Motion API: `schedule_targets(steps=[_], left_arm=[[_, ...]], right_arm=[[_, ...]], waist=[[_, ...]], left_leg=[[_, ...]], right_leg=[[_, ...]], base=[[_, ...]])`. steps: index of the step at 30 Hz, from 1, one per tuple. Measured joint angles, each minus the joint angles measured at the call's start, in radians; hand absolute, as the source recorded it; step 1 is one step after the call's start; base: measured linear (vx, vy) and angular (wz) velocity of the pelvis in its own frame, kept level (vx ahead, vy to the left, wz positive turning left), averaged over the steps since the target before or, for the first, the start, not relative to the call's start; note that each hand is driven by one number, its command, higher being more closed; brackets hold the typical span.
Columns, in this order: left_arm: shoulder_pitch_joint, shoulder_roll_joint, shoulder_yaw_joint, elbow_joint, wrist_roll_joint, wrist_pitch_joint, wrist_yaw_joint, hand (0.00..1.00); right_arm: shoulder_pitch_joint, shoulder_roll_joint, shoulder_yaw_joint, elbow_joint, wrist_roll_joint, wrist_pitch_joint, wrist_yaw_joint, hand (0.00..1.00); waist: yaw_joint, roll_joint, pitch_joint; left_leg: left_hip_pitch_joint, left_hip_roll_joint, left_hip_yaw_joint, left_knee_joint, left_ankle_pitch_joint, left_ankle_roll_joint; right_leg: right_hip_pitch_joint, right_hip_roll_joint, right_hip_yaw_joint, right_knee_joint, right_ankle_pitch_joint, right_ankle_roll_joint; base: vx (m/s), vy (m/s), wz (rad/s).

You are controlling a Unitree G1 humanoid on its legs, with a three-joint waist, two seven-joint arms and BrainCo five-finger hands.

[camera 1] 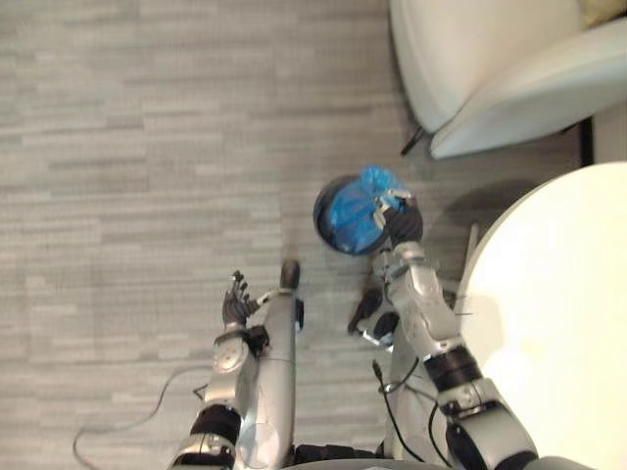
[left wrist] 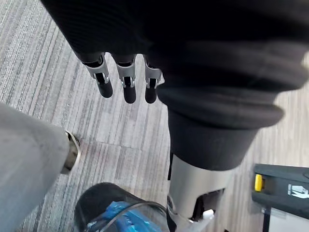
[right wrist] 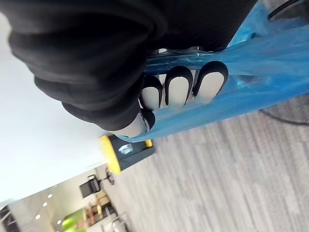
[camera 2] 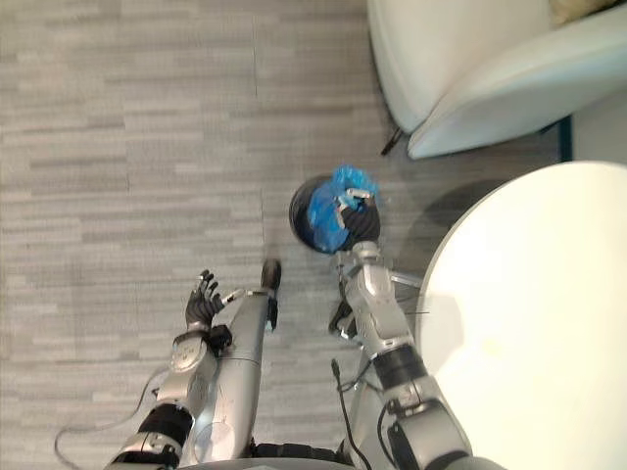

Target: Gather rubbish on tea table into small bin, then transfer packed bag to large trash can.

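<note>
Close by, the left hand (camera 1: pixel 235 304) hangs over the floor (camera 1: pixel 118 147), its fingers (left wrist: pixel 129 89) loose and holding nothing. Beside the white table (camera 1: pixel 558 323), the right hand (camera 1: pixel 400 221) has its fingers (right wrist: pixel 177 92) curled tight round the blue bag (camera 1: pixel 351 211), which sits in the small bin (camera 1: pixel 320 211). Farther off stands a pale chair (camera 1: pixel 490 69).

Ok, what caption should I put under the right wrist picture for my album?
Right hand curled round the blue bag, above the grey floor.
</note>
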State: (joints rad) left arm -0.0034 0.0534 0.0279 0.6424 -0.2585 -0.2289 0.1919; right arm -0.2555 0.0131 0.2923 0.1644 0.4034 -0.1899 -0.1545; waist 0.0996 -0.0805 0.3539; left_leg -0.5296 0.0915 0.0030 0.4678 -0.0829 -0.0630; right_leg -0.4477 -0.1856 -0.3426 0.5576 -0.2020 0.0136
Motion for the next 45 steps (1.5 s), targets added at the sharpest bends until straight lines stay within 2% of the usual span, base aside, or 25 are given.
schedule_targets(steps=[2, 4, 6, 7, 8, 9, 11, 12, 14, 15, 16, 18, 19, 20, 21, 22, 23, 24, 26, 27, 28, 31, 35, 40, 45], left_arm=[[0.044, 0.012, -0.018, 0.03, 0.023, 0.002, -0.014, 0.0], [0.056, 0.031, -0.038, 0.04, 0.037, 0.007, -0.017, 0.0], [0.051, 0.041, -0.047, 0.029, 0.058, 0.007, -0.019, 0.0], [0.051, 0.041, -0.044, 0.022, 0.061, 0.007, -0.019, 0.0], [0.052, 0.046, -0.044, 0.007, 0.071, 0.007, -0.019, 0.0], [0.073, 0.048, -0.044, -0.054, 0.077, 0.008, -0.018, 0.0], [0.126, 0.055, -0.038, -0.204, 0.085, 0.004, -0.016, 0.0], [0.155, 0.059, -0.036, -0.283, 0.096, -0.003, -0.015, 0.0], [0.197, 0.037, -0.042, -0.382, 0.1, -0.012, -0.014, 0.0], [0.222, 0.026, -0.059, -0.418, 0.1, -0.016, -0.013, 0.0], [0.24, 0.008, -0.096, -0.458, 0.099, -0.015, -0.014, 0.0], [0.267, -0.01, -0.138, -0.529, 0.099, -0.015, -0.016, 0.0], [0.271, -0.011, -0.178, -0.595, 0.099, -0.015, -0.017, 0.0], [0.264, -0.007, -0.194, -0.658, 0.1, -0.018, -0.018, 0.0], [0.257, -0.001, -0.194, -0.683, 0.103, -0.021, -0.018, 0.0], [0.226, 0.018, -0.193, -0.707, 0.116, -0.032, -0.018, 0.0], [0.198, 0.039, -0.191, -0.714, 0.125, -0.043, -0.017, 0.0], [0.184, 0.049, -0.191, -0.713, 0.141, -0.049, -0.015, 0.0], [0.126, 0.081, -0.197, -0.684, 0.19, -0.06, -0.01, 0.0], [0.105, 0.082, -0.199, -0.663, 0.204, -0.061, -0.003, 0.0], [0.041, 0.081, -0.208, -0.603, 0.25, -0.058, 0.018, 0.0], [-0.034, 0.118, -0.246, -0.52, 0.311, -0.038, 0.047, 0.0], [-0.063, 0.125, -0.288, -0.45, 0.364, -0.007, 0.055, 0.0], [-0.14, 0.117, -0.395, -0.266, 0.391, 0.028, 0.046, 0.0], [-0.2, 0.066, -0.479, -0.173, 0.388, 0.029, 0.025, 0.0]], right_arm=[[0.039, 0.011, 0.042, 0.004, -0.005, -0.001, 0.033, 1.0], [0.032, 0.011, 0.063, 0.008, -0.014, -0.001, 0.053, 1.0], [0.021, 0.006, 0.061, 0.009, -0.022, -0.001, 0.069, 1.0], [0.021, 0.001, 0.058, 0.009, -0.022, 0.0, 0.069, 1.0], [0.022, -0.009, 0.056, 0.009, -0.022, 0.0, 0.068, 1.0], [0.022, -0.018, 0.058, 0.001, -0.027, 0.0, 0.068, 1.0], [0.019, -0.019, 0.057, -0.041, -0.053, -0.002, 0.068, 1.0], [0.006, -0.02, 0.061, -0.071, -0.063, -0.003, 0.068, 1.0], [-0.034, -0.033, 0.062, -0.109, -0.063, -0.003, 0.064, 1.0], [-0.055, -0.047, 0.06, -0.127, -0.063, -0.007, 0.061, 1.0], [-0.08, -0.081, 0.057, -0.14, -0.063, -0.018, 0.054, 1.0], [-0.099, -0.121, 0.045, -0.14, -0.063, -0.021, 0.037, 1.0], [-0.1, -0.14, 0.018, -0.14, -0.062, -0.021, 0.021, 1.0], [-0.108, -0.141, -0.008, -0.14, -0.063, -0.019, 0.016, 1.0], [-0.114, -0.139, -0.012, -0.142, -0.063, -0.019, 0.011, 1.0], [-0.123, -0.142, -0.021, -0.156, -0.063, -0.019, 0.003, 1.0], [-0.139, -0.141, -0.018, -0.158, -0.064, -0.019, 0.002, 1.0], [-0.149, -0.142, -0.016, -0.158, -0.063, -0.019, 0.002, 1.0], [-0.193, -0.145, 0.0, -0.157, -0.063, -0.02, 0.004, 1.0], [-0.205, -0.146, 0.0, -0.157, -0.062, -0.02, 0.004, 1.0], [-0.24, -0.155, -0.002, -0.155, -0.061, -0.022, 0.005, 1.0], [-0.269, -0.135, 0.012, -0.141, -0.059, -0.019, 0.024, 1.0], [-0.334, -0.116, 0.075, -0.14, -0.047, -0.019, 0.035, 1.0], [-0.439, -0.097, 0.137, -0.128, -0.008, -0.018, 0.066, 1.0], [-0.467, -0.097, 0.193, -0.097, 0.03, 0.004, 0.071, 1.0]], waist=[[0.0, -0.004, -0.069], [0.0, -0.004, -0.088], [-0.006, -0.001, -0.096], [-0.008, -0.001, -0.095], [-0.01, -0.001, -0.095], [-0.006, -0.004, -0.097], [0.005, -0.011, -0.105], [0.027, -0.019, -0.113], [0.058, -0.005, -0.137], [0.063, 0.015, -0.151], [0.056, 0.048, -0.16], [0.04, 0.086, -0.169], [0.035, 0.099, -0.173], [0.025, 0.098, -0.175], [0.021, 0.091, -0.175], [0.014, 0.083, -0.175], [0.011, 0.085, -0.177], [0.007, 0.086, -0.177], [-0.018, 0.093, -0.182], [-0.028, 0.098, -0.186], [-0.042, 0.119, -0.201], [-0.059, 0.083, -0.221], [-0.062, 0.072, -0.231], [-0.089, 0.055, -0.25], [-0.088, 0.049, -0.255]], left_leg=[[0.087, 0.024, 0.037, -0.089, 0.017, 0.004], [0.123, 0.032, 0.06, -0.123, 0.02, 0.004], [0.151, 0.033, 0.067, -0.121, 0.041, 0.031], [0.16, 0.033, 0.067, -0.122, 0.043, 0.034], [0.176, 0.026, 0.054, -0.118, 0.044, 0.036], [0.196, 0.009, 0.02, -0.114, 0.045, 0.036], [0.203, -0.014, -0.015, -0.102, 0.046, 0.035], [0.195, -0.032, -0.032, -0.103, 0.058, 0.016], [0.163, -0.037, -0.047, -0.14, 0.106, -0.001], [0.141, -0.036, -0.055, -0.168, 0.139, -0.008], [0.128, -0.03, -0.079, -0.22, 0.192, -0.018], [0.135, -0.018, -0.112, -0.31, 0.286, -0.022], [0.161, -0.012, -0.107, -0.417, 0.399, -0.032], [0.157, -0.009, -0.055, -0.369, 0.338, -0.013], [0.152, -0.017, -0.022, -0.316, 0.289, 0.005], [0.139, -0.028, 0.033, -0.195, 0.199, 0.025], [0.146, -0.021, 0.066, -0.091, 0.117, 0.049], [0.153, -0.017, 0.07, -0.047, 0.079, 0.057], [0.22, 0.017, 0.071, 0.024, -0.015, 0.042], [0.246, 0.022, 0.068, -0.005, -0.024, 0.029], [0.315, 0.023, 0.07, -0.173, -0.042, -0.003], [0.372, -0.019, 0.092, -0.353, 0.068, 0.014], [0.436, -0.045, 0.138, -0.433, 0.107, 0.043], [0.474, -0.051, 0.154, -0.508, 0.155, 0.044], [0.502, -0.038, 0.168, -0.561, 0.189, 0.036]], right_leg=[[0.083, 0.048, 0.029, -0.151, 0.069, 0.007], [0.118, 0.069, 0.052, -0.218, 0.107, 0.008], [0.143, 0.075, 0.095, -0.221, 0.121, 0.028], [0.143, 0.074, 0.125, -0.172, 0.097, 0.042], [0.145, 0.059, 0.154, -0.042, 0.037, 0.04], [0.168, 0.039, 0.193, 0.13, -0.022, 0.063], [0.231, 0.026, 0.251, 0.237, -0.057, 0.092], [0.274, 0.026, 0.279, 0.186, -0.105, 0.099], [0.288, 0.035, 0.253, 0.083, -0.184, 0.076], [0.286, 0.05, 0.231, 0.037, -0.209, 0.054], [0.283, 0.068, 0.208, -0.002, -0.228, 0.045], [0.266, 0.083, 0.163, 0.003, -0.216, 0.024], [0.265, 0.083, 0.123, -0.002, -0.202, -0.003], [0.261, 0.071, 0.087, -0.009, -0.185, -0.028], [0.256, 0.06, 0.076, -0.014, -0.175, -0.028], [0.253, 0.038, 0.061, -0.024, -0.15, -0.028], [0.256, 0.025, 0.052, -0.041, -0.127, -0.028], [0.258, 0.019, 0.049, -0.05, -0.116, -0.027], [0.286, 0.011, 0.028, -0.121, -0.062, -0.008], [0.293, 0.012, 0.023, -0.144, -0.046, 0.002], [0.301, 0.023, 0.015, -0.201, -0.004, 0.026], [0.336, 0.02, 0.027, -0.356, 0.101, 0.047], [0.391, 0.025, 0.079, -0.478, 0.189, 0.066], [0.394, 0.034, 0.112, -0.516, 0.227, 0.061], [0.392, 0.057, 0.131, -0.526, 0.246, 0.05]], base=[[0.14, 0.043, -0.6], [0.12, 0.074, -0.51], [0.09, 0.065, -0.19], [0.05, 0.026, 0.26], [0.02, -0.024, 0.7], [0.01, -0.022, 0.85], [-0.07, -0.152, 0.89], [-0.14, -0.238, 0.66], [-0.22, -0.212, 0.2], [-0.33, -0.217, 0.22], [-0.23, -0.137, 0.38], [-0.25, -0.122, 0.65], [-0.37, -0.122, 0.87], [-0.34, -0.088, 0.74], [-0.24, -0.053, 0.62], [-0.2, -0.054, 0.44], [-0.14, -0.005, 0.38], [-0.22, 0.093, 0.31], [-0.2, 0.182, 0.3], [-0.15, 0.25, 0.32], [-0.11, 0.222, 0.26], [-0.05, 0.16, 0.04], [-0.04, 0.144, -0.3], [-0.06, 0.034, -0.19], [-0.09, -0.008, -0.13]])
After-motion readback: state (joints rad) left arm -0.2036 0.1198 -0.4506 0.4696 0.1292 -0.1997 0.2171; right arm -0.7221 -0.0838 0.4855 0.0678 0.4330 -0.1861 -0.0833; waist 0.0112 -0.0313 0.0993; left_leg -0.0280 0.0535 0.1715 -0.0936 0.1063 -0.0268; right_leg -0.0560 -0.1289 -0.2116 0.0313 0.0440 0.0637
